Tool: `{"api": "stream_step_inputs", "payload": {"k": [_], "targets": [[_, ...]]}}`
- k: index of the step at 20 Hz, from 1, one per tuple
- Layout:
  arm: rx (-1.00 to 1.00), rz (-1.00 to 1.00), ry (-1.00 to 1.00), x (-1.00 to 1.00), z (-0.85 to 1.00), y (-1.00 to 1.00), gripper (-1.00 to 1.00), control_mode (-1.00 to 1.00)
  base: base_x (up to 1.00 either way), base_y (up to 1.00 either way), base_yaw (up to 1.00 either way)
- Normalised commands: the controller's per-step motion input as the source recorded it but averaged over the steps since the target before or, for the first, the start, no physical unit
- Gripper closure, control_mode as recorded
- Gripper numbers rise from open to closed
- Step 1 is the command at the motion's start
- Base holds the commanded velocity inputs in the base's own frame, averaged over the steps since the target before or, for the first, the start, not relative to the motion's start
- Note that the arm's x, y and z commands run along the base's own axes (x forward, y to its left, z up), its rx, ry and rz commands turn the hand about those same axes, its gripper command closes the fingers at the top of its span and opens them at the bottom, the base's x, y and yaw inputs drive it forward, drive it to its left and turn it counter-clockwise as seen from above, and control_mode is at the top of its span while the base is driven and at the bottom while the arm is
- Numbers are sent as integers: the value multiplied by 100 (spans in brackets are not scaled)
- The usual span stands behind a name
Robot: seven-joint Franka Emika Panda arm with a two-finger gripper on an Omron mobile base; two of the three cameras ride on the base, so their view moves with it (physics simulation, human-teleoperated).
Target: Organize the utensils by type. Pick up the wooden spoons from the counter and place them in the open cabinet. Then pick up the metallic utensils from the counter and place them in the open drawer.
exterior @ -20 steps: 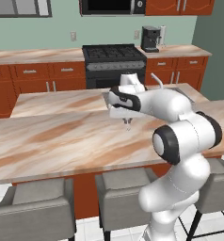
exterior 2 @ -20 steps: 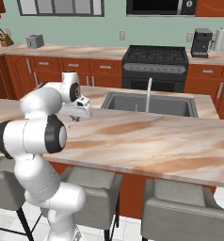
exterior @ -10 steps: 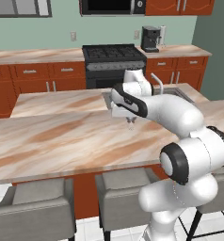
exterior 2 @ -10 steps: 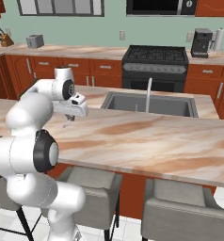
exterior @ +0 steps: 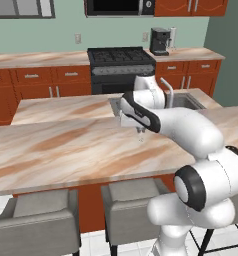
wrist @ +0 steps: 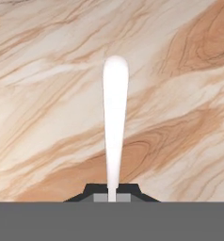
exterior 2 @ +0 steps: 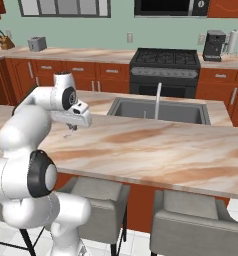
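**Now: fingers clamped on the utensil over the table**

Pinched tight at the bottom of the hand view, the fingers [wrist: 112,196] hold the narrow end of a thin pale utensil [wrist: 115,117], which runs straight away from them and widens to a rounded tip. Behind it lies nothing but veined pinkish-tan marble. From the left base view the fingers [exterior: 140,133] hang point-down just above the table [exterior: 66,150], near its middle, and a small pale sliver [exterior: 141,137] shows beneath them; whether it touches the marble I cannot tell. The right base view shows the same fingers [exterior 2: 68,131] over the table's [exterior 2: 156,150] near-left part. Just behind the hand a sink [exterior 2: 161,111] with a tall faucet [exterior 2: 157,100] is let into the slab. Grey stools [exterior: 38,220] stand along the near edge. Well beyond, against the wall, is a black stove [exterior: 120,57].
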Motion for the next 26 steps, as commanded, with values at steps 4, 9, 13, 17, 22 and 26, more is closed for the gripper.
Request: {"api": "stream_step_inputs", "payload": {"k": [4,9,13,17,22,26], "targets": [[0,4,-7,-17,0,0,100,-100,0,0,0],[0,4,-6,-13,0,0,100,100,-60,8,43],[0,0,0,0,0,0,100,100,-49,22,92],[0,0,0,0,0,0,100,100,-30,40,98],[0,0,0,0,0,0,100,100,44,52,51],[0,0,0,0,0,0,100,100,93,39,4]]}}
